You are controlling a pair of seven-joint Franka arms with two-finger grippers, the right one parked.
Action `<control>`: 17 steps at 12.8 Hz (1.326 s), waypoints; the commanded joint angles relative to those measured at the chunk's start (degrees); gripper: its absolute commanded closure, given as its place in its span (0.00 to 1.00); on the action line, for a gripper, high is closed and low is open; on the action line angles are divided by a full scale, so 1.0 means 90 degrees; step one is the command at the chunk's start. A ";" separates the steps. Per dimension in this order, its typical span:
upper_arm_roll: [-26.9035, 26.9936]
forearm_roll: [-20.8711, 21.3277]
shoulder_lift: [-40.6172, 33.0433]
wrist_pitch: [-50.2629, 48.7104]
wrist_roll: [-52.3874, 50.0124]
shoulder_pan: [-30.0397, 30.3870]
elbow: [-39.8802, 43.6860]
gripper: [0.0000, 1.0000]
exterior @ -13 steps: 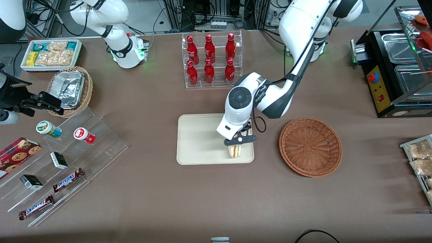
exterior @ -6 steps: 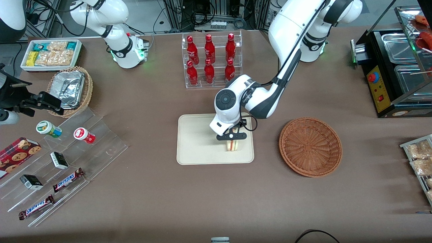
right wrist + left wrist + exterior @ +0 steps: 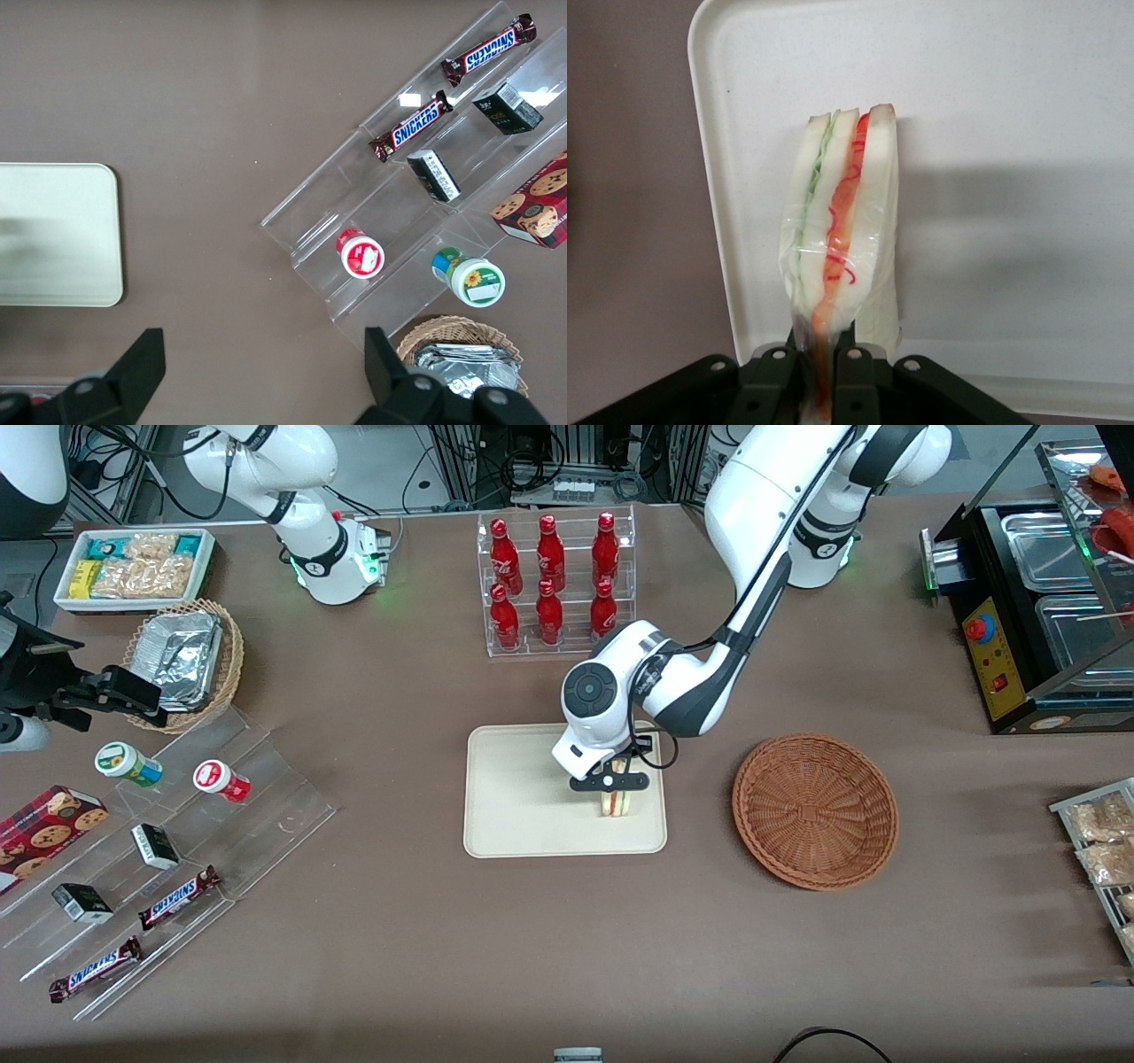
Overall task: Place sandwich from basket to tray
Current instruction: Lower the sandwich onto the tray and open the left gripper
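The sandwich (image 3: pixel 617 802) (image 3: pixel 846 221), a wrapped wedge of pale bread with red and green layers, hangs over the cream tray (image 3: pixel 518 806) (image 3: pixel 1028 106) near the tray's edge toward the working arm's end. My left gripper (image 3: pixel 609 782) (image 3: pixel 824 367) is shut on the sandwich's narrow end, black fingers (image 3: pixel 855 376) pinching the wrap from both sides. The sandwich's shadow falls on the tray just beside it. The round reddish-brown basket (image 3: pixel 815 810) sits on the table beside the tray, toward the working arm's end, with nothing in it.
A clear rack of red bottles (image 3: pixel 554 580) stands farther from the front camera than the tray. A clear stepped stand with candy bars and jars (image 3: pixel 159 850) lies toward the parked arm's end. A black food warmer (image 3: pixel 1036 602) and snack packets (image 3: pixel 1103 841) sit at the working arm's end.
My gripper carried the sandwich farther over the tray, away from the front camera and toward the parked arm's end, mostly in the first half second. It stays shut on the sandwich.
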 commanded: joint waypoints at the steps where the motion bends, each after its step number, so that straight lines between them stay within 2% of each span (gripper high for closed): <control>1: 0.0073 0.0058 0.0072 -0.0128 0.0053 -0.0093 0.0145 1.00; 5: 0.0073 0.0009 0.0238 -0.0079 -0.0035 -0.0093 0.0174 0.99; 7: 0.0073 -0.0020 0.0306 -0.0079 -0.0045 -0.0093 0.0281 0.59; 8: 0.0073 -0.0030 0.0316 -0.0069 -0.0045 -0.0093 0.0310 0.26; 9: 0.0073 -0.0030 0.0306 -0.0069 -0.0084 -0.0093 0.0320 0.00; 17: 0.0083 0.0008 0.0248 -0.0157 -0.0319 -0.0083 0.0535 0.00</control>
